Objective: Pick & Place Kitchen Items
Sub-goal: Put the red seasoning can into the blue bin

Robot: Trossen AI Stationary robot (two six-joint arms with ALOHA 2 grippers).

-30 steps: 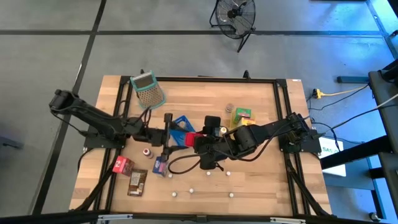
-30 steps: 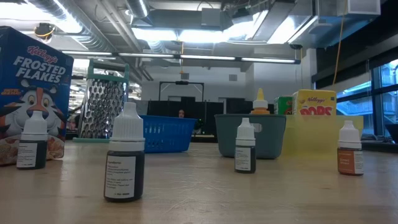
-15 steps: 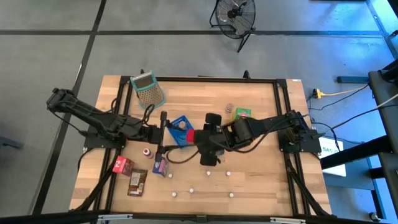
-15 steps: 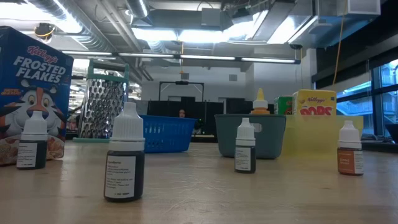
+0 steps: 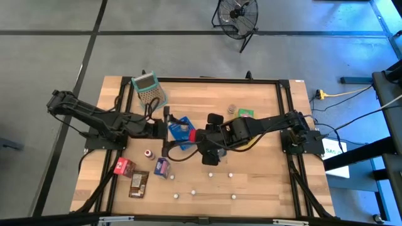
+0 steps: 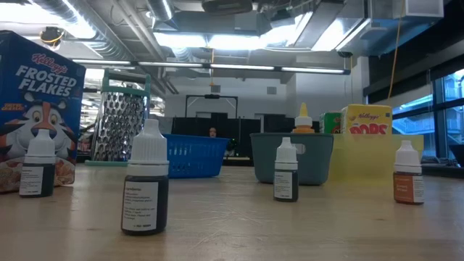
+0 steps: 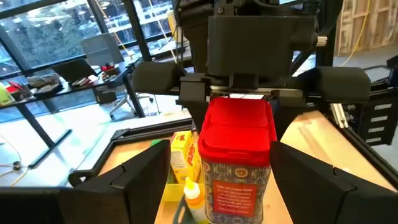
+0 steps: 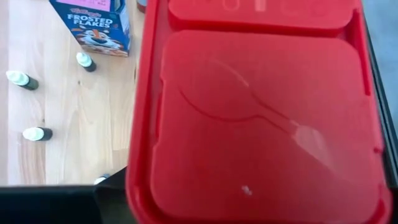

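Crowding blue basket [image 5: 180, 127], both claws, red-lidded container [image 7: 239, 158]

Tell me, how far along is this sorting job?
Partway, it seems. Done: a squeeze bottle stands in the teal tray, and a Pops box appears to sit in the yellow tray. In hand: the right gripper holds a red-lidded container between the left gripper's open fingers. Remaining: dropper bottles, the Frosted Flakes box and packets on the table.
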